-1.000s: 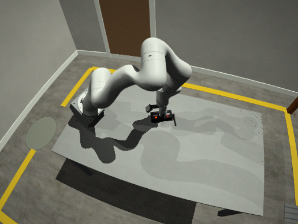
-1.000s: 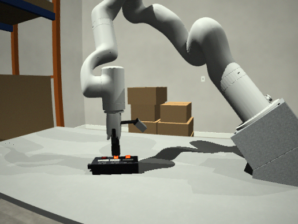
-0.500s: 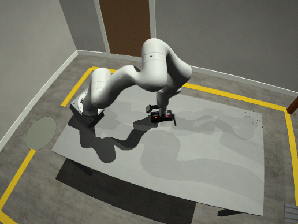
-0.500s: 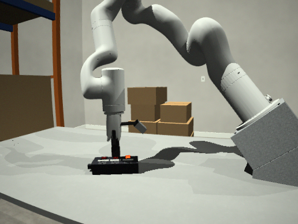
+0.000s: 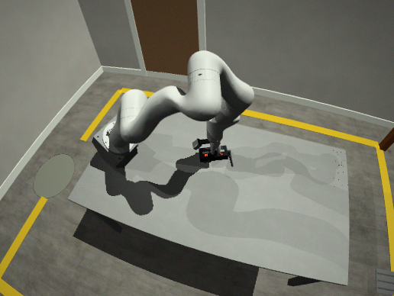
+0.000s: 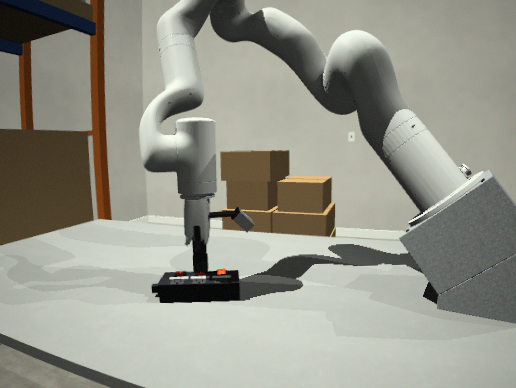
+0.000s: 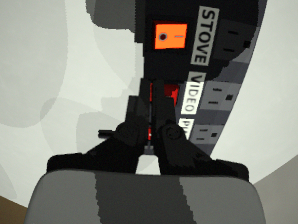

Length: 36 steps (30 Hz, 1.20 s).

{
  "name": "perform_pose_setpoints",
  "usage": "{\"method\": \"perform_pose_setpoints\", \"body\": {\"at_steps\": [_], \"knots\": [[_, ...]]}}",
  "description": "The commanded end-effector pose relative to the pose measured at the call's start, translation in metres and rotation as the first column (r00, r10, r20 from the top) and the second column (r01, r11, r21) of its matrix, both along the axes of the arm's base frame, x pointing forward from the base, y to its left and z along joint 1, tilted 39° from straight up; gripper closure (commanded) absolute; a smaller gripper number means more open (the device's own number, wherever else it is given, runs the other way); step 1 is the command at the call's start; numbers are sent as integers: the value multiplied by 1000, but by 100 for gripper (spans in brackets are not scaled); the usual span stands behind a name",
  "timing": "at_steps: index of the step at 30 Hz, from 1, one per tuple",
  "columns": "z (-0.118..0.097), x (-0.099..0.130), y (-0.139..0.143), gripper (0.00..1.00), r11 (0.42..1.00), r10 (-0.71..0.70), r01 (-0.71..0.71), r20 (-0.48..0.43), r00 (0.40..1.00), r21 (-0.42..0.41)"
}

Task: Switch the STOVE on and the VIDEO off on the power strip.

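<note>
The black power strip [image 6: 197, 286] lies flat on the table, also in the top view [image 5: 214, 154] and the wrist view [image 7: 200, 63]. The STOVE switch [image 7: 170, 35] is bright orange, beside its STOVE label [image 7: 208, 36]. The VIDEO switch [image 7: 164, 96] is red and darker, partly hidden behind my fingers, next to the VIDEO label [image 7: 192, 99]. The third switch is hidden by the fingers. My gripper [image 7: 151, 94] is shut with nothing between the fingers; its tips [image 6: 200, 267] point straight down and stand on or just above the middle VIDEO switch.
The robot base [image 6: 465, 250] stands at the table's right end in the exterior view. Cardboard boxes [image 6: 277, 192] are stacked by the far wall. An orange shelf rack [image 6: 97, 110] and a brown panel [image 6: 42, 182] stand at the left.
</note>
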<state>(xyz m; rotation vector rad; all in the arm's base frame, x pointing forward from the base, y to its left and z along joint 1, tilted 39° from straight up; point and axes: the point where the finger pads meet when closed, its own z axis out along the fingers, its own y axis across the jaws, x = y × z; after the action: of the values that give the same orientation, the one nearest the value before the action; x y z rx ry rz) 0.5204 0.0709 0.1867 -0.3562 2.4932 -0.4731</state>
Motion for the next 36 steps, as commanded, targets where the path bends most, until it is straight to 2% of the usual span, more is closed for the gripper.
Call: {"method": "perform_pose_setpoints", "body": {"at_steps": [1, 10, 23, 36], "knots": [[0, 0, 0, 100, 1000, 1, -1, -1, 1000, 0], [3, -2, 1, 100, 1000, 1, -1, -1, 1000, 0], [28, -21, 10, 100, 1000, 1, -1, -1, 1000, 0], [30, -23, 10, 100, 1000, 1, -1, -1, 1000, 0]]}}
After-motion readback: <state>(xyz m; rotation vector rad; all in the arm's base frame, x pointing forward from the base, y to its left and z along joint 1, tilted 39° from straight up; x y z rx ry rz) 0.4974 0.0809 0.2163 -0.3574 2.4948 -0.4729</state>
